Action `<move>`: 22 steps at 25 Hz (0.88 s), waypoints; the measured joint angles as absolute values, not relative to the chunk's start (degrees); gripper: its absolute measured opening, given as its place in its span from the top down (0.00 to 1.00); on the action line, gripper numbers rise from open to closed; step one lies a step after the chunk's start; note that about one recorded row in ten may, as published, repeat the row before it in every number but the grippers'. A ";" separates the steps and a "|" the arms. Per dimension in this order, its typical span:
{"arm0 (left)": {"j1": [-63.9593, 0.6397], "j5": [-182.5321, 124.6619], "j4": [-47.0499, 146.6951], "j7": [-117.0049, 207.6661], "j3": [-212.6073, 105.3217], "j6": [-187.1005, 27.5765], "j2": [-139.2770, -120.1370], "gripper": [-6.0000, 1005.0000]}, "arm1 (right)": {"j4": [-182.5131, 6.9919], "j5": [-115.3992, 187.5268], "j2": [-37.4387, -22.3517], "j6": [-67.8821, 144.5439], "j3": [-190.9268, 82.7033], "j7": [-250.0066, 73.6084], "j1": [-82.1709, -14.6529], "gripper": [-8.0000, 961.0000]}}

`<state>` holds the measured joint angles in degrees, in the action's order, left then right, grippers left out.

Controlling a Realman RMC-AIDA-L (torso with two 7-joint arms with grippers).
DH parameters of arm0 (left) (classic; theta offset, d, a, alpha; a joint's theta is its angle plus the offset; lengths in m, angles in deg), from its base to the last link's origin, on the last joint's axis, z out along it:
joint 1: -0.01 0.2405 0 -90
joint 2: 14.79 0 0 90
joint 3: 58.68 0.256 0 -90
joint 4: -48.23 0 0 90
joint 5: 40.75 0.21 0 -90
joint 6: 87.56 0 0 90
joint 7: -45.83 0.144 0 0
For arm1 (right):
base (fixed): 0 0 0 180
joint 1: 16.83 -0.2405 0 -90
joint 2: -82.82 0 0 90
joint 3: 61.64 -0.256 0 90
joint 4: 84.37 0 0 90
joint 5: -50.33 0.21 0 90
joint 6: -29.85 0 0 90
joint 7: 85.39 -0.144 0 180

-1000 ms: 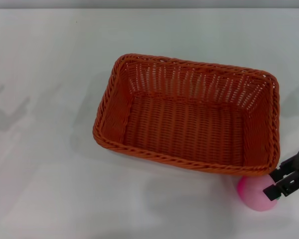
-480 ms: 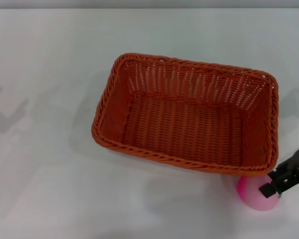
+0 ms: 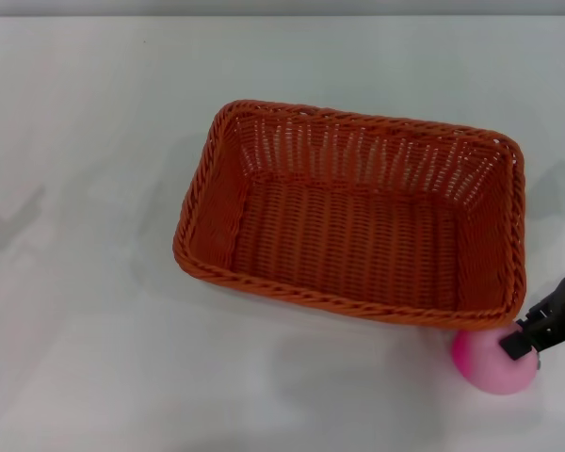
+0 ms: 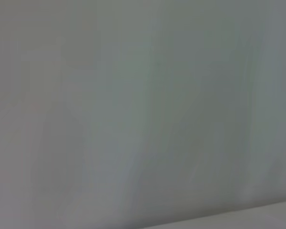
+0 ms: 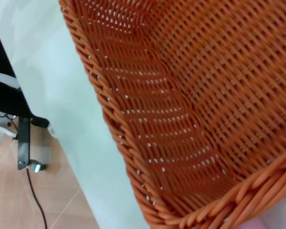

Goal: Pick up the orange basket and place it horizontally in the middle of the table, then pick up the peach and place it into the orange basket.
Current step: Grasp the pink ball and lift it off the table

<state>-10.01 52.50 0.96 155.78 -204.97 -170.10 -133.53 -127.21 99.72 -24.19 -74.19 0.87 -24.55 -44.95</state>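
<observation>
The orange basket (image 3: 353, 217) lies lengthwise across the middle of the white table (image 3: 94, 311), open side up and empty. Its woven wall and rim fill much of the right wrist view (image 5: 190, 109). The pink peach (image 3: 490, 367) rests on the table just outside the basket's near right corner, almost touching the rim. A sliver of pink shows in the right wrist view (image 5: 257, 224). My right gripper (image 3: 520, 344) reaches in from the right edge and sits against the peach's upper right side. The left gripper is out of view.
The left wrist view shows only a plain grey-white surface (image 4: 143, 114). In the right wrist view the table's edge (image 5: 86, 157) gives way to a brown floor with a black stand (image 5: 23, 143) and a cable.
The right gripper has dropped a little and closed in on the peach. The peach has shifted slightly to the right. The basket has barely moved.
</observation>
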 joint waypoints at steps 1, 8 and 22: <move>-10.00 52.50 0.96 155.78 -205.05 -170.13 -133.53 0.20 | -127.21 99.72 -24.14 -74.45 0.86 -24.44 -44.97 0.60; -10.02 52.50 0.94 155.77 -205.19 -169.55 -133.53 0.20 | -127.20 100.14 -23.31 -77.89 1.15 -24.29 -45.34 0.76; -10.54 52.31 1.37 155.46 -207.44 -167.38 -133.63 0.20 | -122.75 109.59 -22.59 -80.09 15.60 -23.81 -47.17 0.92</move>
